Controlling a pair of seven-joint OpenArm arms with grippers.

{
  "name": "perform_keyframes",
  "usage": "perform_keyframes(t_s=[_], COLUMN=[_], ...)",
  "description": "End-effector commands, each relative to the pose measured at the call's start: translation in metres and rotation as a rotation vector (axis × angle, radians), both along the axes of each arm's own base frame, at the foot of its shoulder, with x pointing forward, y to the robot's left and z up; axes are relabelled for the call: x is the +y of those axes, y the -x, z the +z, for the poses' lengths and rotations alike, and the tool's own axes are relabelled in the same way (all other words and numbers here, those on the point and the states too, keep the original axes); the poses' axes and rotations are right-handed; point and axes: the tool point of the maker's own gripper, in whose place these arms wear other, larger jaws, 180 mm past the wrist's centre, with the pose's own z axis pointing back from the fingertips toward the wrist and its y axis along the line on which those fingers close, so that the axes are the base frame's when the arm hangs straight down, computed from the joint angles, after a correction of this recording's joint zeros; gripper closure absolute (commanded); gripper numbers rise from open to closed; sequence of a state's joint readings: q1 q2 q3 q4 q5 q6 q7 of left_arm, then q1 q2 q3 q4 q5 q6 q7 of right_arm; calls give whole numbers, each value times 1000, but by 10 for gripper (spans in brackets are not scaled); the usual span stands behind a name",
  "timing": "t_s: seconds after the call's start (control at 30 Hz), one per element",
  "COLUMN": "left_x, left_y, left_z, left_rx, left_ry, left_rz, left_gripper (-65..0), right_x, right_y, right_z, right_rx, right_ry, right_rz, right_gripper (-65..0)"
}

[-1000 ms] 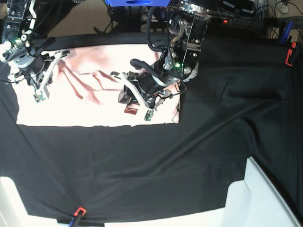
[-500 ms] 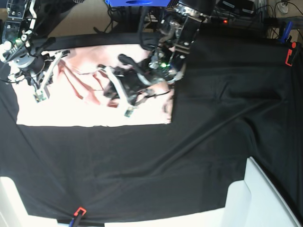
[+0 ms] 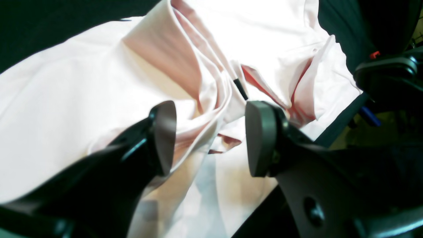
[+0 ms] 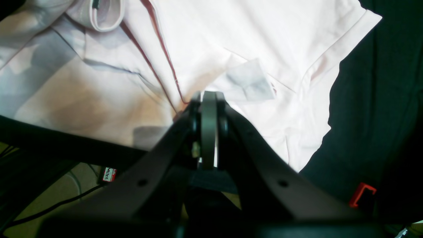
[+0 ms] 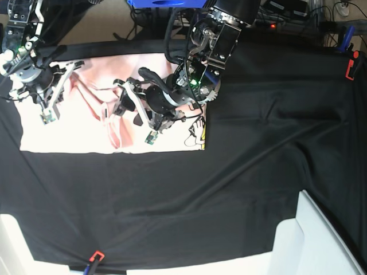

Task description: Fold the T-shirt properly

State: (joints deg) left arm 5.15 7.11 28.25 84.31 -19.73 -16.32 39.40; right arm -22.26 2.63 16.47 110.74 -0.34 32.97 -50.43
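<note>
The pale pink T-shirt (image 5: 86,134) lies on the black table cloth (image 5: 258,143) at the upper left, bunched into folds in its middle. A black-yellow print (image 5: 198,130) shows at its right edge. My left gripper (image 5: 127,102) hovers over those folds. In the left wrist view, the left gripper (image 3: 211,138) stands open with creased fabric (image 3: 205,99) beneath it and nothing pinched. My right gripper (image 5: 73,66) is at the shirt's upper left edge. Seen from the right wrist, the right gripper (image 4: 209,99) is shut, and the shirt's (image 4: 251,39) creases run up to its tips.
Red clamps hold the cloth at the far right (image 5: 351,66) and at the front edge (image 5: 96,256). White bins (image 5: 312,240) stand at the front right corner. Cables and gear crowd the back edge.
My left gripper travelled left across the shirt, dragging fabric with it, so the shirt's right edge moved left. Its jaws then opened and let the cloth go. The right arm stayed put.
</note>
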Motion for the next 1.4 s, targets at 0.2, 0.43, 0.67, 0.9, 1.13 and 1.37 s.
perform_keyframes(t_s=[0.2,0.43,0.67,0.9,1.13,1.37], left_x=[-2,110,325,444,461,439], left_y=[-31,-58,-16,67,110,106], left_z=[90,92,44,32,-5,-11], left_rx=[-239,-323,-137,-11,111,66], left_ry=[110,-59,-383,-789,-1057,-997], left_rz=[32,206,613,714,625,630], left_gripper=[-328,-128,0,0,-2,-2], right_x=[0,20,80,124,173,190], right_y=[-9,-13,-15,-27,-36,-50], right_z=[9,10,13,28,40,36], right_rx=[-42,-40,-40,-101,-137,-117], right_ry=[0,-1,11,-19,-21,23], right_rz=[6,88,390,525,680,755], right_gripper=[0,0,0,0,-93,-338])
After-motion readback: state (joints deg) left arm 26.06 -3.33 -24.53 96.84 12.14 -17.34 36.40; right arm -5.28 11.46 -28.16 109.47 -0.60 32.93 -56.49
